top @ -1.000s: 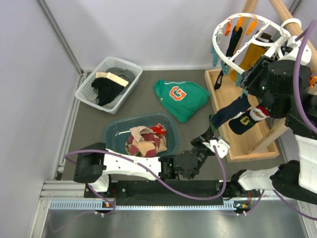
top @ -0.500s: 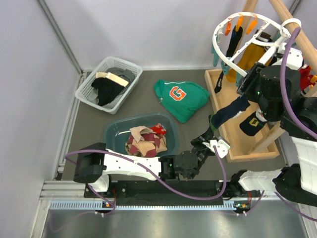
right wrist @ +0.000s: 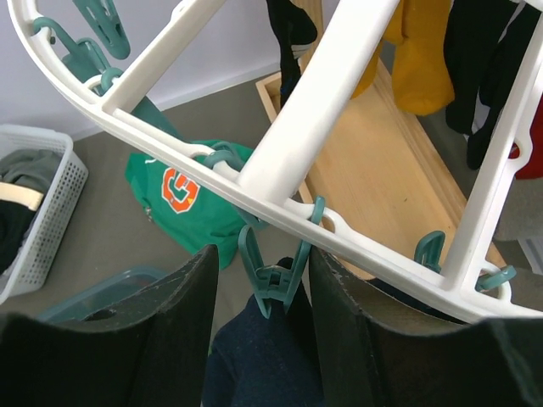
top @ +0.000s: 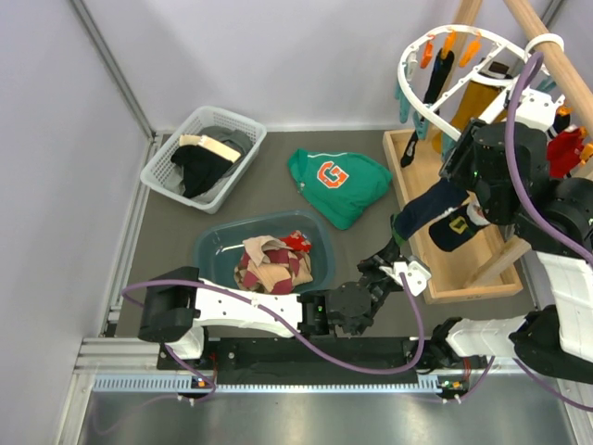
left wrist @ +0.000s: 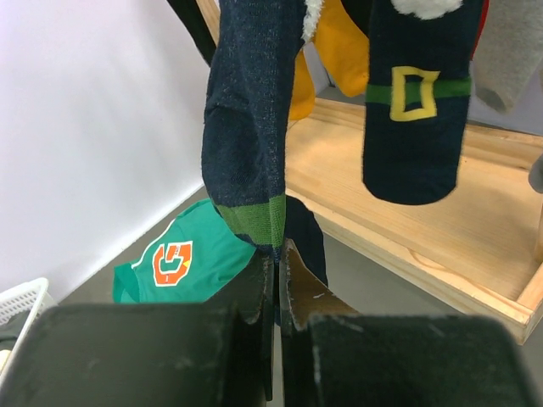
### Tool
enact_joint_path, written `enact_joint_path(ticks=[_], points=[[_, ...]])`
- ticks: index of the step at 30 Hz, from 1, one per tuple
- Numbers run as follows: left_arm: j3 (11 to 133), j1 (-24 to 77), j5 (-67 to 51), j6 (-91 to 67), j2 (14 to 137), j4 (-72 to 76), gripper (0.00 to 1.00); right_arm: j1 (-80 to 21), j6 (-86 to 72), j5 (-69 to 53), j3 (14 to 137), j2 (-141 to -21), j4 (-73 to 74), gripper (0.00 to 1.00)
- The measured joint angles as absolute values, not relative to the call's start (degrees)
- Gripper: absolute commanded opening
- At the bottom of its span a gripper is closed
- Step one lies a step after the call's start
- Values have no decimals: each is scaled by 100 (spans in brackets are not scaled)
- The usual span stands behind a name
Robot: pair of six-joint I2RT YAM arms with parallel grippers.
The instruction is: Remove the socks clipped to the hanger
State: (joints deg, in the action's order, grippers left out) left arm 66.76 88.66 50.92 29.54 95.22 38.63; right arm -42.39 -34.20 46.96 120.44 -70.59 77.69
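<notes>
Navy sock (left wrist: 250,110) with a green band near the toe, hanging from a teal clip (right wrist: 270,284) under the white oval hanger (right wrist: 331,127) at the right of the table. It is soft, light knit cloth, limp along its length. It would likely stretch under a pull rather than slide free.

The left gripper (left wrist: 277,264) has its fingers closed tight on the toe end, low down, so the sock slants from the clip down to that hold. The toe makes a sound grip, since the cloth bunches and will not slip. The cuff is the better place to work, because the clip's bite there is what keeps the sock on.

The right gripper (right wrist: 261,254) is up at the frame with its fingers apart, one on each side of the clip, holding nothing. Whether they touch the clip cannot be told. The hanger hangs from a wooden pole (top: 556,65), so a hard tug on the toe would probably swing the frame before the clip lets go.

Just beside it hangs a second navy sock (left wrist: 413,110) with a yellow buckle pattern. A mustard sock (right wrist: 420,59) and black socks (right wrist: 484,68) hang farther along.

Below them is a wooden tray (left wrist: 441,229). A green sweatshirt (top: 335,181) lies on the grey floor. Nearer the arms, a blue tub (top: 208,255) holds a heap of tan and maroon socks (top: 273,261).
</notes>
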Motion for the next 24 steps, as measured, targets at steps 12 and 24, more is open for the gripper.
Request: enact_joint_path(ticks=[12,24], points=[[6729,8866,5094,2954,9524,3861,0,-4239,-3463,4908,11848,-7048,7769,40],[6729,8866,5111,2928,9524,3859,0,-4237,-3568,5225,11712,-6947,7756,0]])
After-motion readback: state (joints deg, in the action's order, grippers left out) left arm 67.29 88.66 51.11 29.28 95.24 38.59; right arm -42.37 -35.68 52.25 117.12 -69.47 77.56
